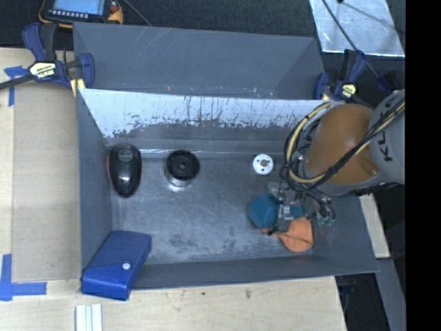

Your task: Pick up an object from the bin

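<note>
My gripper (pixel 284 209) reaches down at the right side of the bin, just below the orange dome. It sits between a teal-blue rounded thing (pixel 260 212) on its left and an orange soft lump (pixel 298 234) below and to its right, close against both. The gripper's body hides the tips of its own fingers. A small white round cap (pixel 262 163) lies a little above the gripper on the bin floor.
A black computer mouse (pixel 125 170) lies at the left of the bin. A black round lid or jar (pixel 182 166) stands beside it. A blue box (pixel 117 264) leans in the front left corner.
</note>
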Available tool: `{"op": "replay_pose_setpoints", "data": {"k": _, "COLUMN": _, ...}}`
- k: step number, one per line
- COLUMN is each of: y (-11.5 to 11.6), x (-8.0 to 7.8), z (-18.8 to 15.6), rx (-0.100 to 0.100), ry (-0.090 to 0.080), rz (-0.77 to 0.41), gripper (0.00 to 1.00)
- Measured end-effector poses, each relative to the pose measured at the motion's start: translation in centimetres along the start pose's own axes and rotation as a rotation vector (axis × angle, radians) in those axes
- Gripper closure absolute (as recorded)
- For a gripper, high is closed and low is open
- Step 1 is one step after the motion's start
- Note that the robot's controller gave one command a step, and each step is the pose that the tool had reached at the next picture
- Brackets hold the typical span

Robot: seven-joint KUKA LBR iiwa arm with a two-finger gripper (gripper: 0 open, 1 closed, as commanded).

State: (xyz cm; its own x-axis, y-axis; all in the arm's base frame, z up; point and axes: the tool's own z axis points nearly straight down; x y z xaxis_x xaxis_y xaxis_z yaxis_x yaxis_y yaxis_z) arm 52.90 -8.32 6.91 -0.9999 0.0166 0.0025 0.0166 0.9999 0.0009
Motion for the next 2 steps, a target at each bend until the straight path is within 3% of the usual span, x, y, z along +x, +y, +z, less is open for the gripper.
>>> {"op": "replay_pose_setpoints", "data": {"k": 1, "y": 0.0, "x": 0.0, "z": 0.0, "rx": 0.0, "ry": 0.0, "rz": 0.0, "gripper": 1.0}}
{"op": "replay_pose_setpoints", "data": {"k": 2, "y": -1.1, "x": -1.1, "z": 0.0, "rx": -0.014, "ry": 0.004, "rz": -0.012, "gripper": 1.0}}
